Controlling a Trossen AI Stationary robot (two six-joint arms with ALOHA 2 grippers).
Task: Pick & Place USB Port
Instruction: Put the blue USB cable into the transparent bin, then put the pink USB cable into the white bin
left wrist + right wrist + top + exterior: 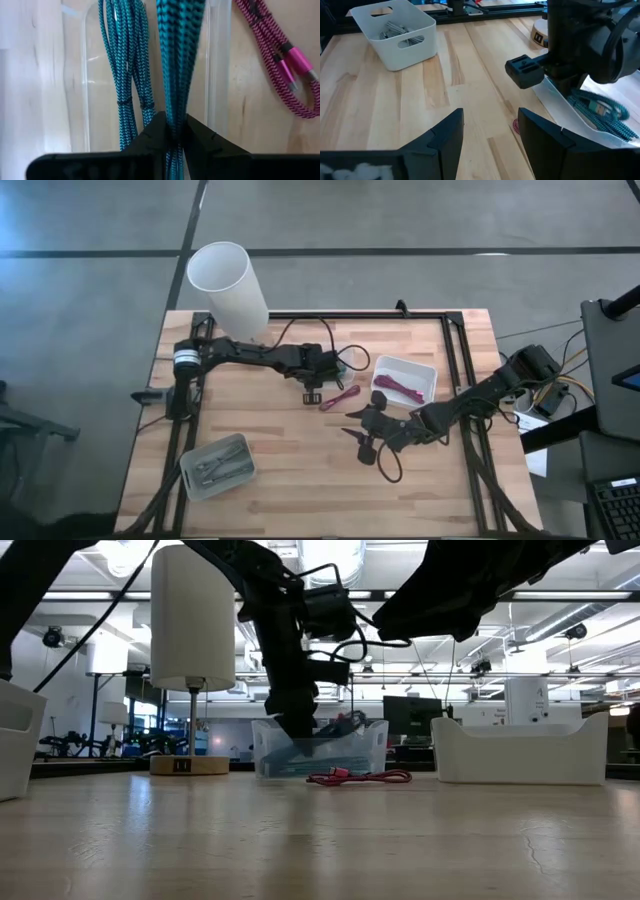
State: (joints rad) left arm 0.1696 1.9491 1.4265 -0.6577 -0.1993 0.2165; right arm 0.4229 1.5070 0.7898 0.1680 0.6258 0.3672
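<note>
- The left gripper point(174, 134) pinches a bundle of braided teal cables point(175, 60) between its dark fingers, inside a clear plastic tray point(318, 752).
- A braided pink cable point(340, 396) lies on the wooden table point(290, 470) at the tray's 5 o'clock.
- The white bin point(404, 378) seems to hold more pink cable.
- The gray bin point(217, 466) holds gray cables.
- The right gripper point(490, 131) hovers wide apart, empty.

Bare wood point(300, 460) between grey bin point(216, 467) and right tool point(366, 435); lamp point(229, 287) at back-left.

Both arms are dark and jointed, trailing black cables, each tool ending in angular black fingers point(445, 137).
</note>
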